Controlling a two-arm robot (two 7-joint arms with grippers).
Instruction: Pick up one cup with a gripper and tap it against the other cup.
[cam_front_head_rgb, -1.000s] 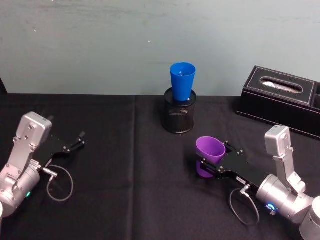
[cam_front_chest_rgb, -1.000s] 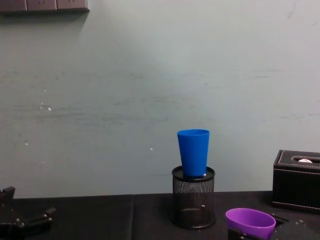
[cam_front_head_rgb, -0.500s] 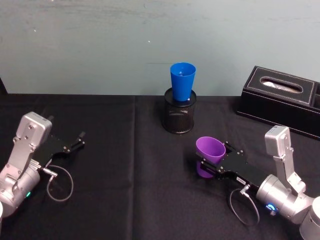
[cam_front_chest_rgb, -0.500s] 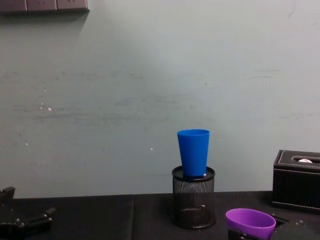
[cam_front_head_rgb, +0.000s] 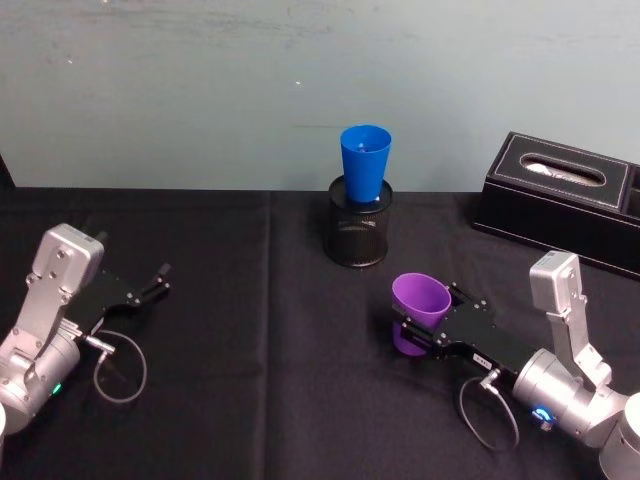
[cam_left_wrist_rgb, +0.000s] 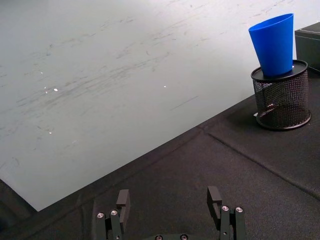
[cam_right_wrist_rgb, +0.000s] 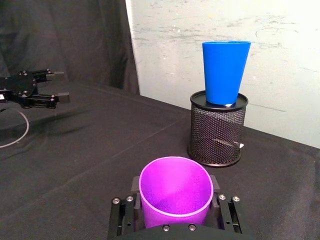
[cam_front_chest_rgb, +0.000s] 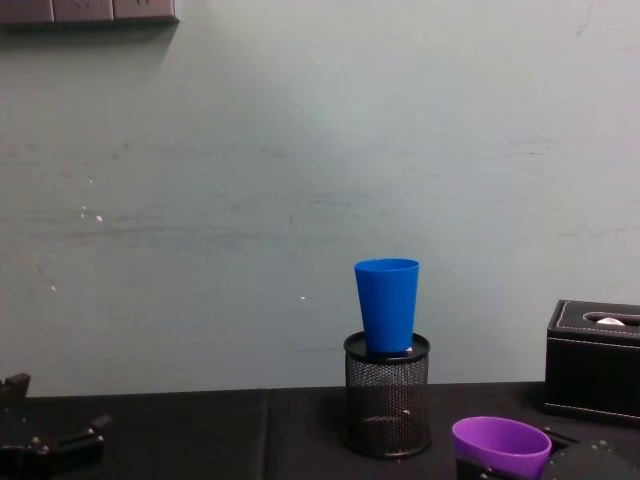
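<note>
Right jaws (cam_front_head_rgb: 412, 333) pinch purple cup (cam_front_head_rgb: 418, 305); blue cup (cam_front_head_rgb: 364, 163) sits on upturned mesh holder (cam_front_head_rgb: 358, 235)

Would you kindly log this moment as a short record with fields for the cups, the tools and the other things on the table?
purple cup: upright, clamped by right tool, near table's right front
blue cup: standing on upturned black mesh holder, apart from the purple cup
left tool: open, holding nothing, at table's left
tissue box: black, back right
</note>
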